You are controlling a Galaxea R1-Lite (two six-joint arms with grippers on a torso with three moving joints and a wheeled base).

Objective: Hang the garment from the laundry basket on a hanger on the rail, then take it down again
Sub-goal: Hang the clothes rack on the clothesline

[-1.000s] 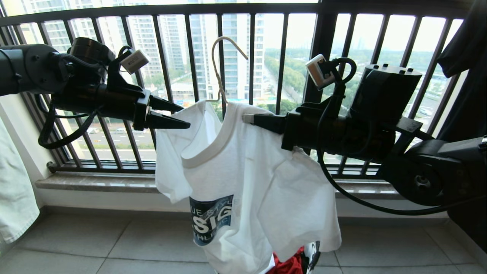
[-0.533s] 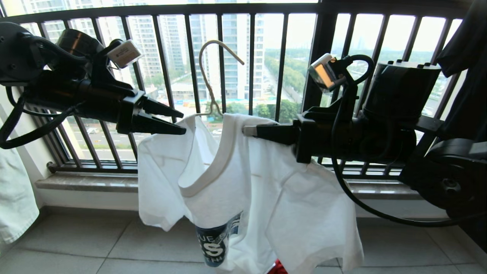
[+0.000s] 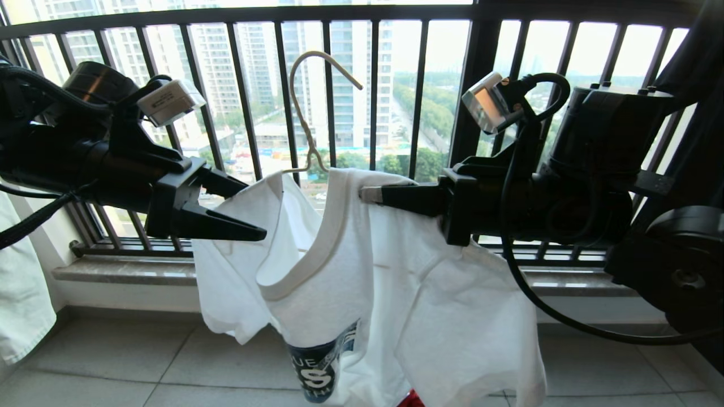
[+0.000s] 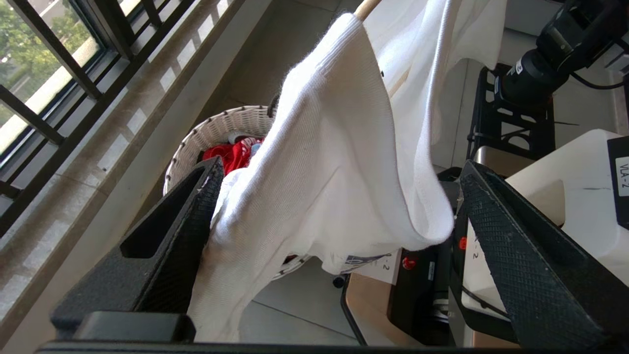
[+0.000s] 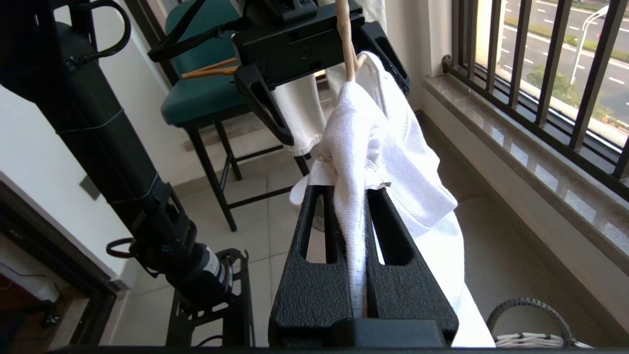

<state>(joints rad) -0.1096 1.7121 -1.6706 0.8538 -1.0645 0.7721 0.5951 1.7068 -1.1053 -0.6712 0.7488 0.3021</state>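
The garment (image 3: 362, 271), a white T-shirt with a dark blue emblem, hangs in mid-air on the cream wire hanger (image 3: 308, 113), whose hook is free in front of the window bars. My right gripper (image 3: 367, 194) is shut on the garment's shoulder; in the right wrist view the gripper (image 5: 351, 189) pinches a fold of the garment (image 5: 393, 147). My left gripper (image 3: 255, 210) stands open at the other shoulder. In the left wrist view, the gripper (image 4: 341, 167) has loose cloth (image 4: 334, 147) draped between its spread jaws. The laundry basket (image 4: 216, 130) stands on the floor below. The rail is out of view.
The black window railing (image 3: 373, 85) and a stone sill (image 3: 130, 271) run close behind. A pale garment (image 3: 22, 305) hangs at far left, a black one (image 3: 696, 56) at far right. Red clothing (image 4: 236, 152) lies in the basket. A green chair (image 5: 206, 98) stands behind my left arm.
My open left gripper has drawn back to the left. The shirt's shoulder on that side has sagged, and the hanger has tilted and shifted left. The right gripper keeps its grip.
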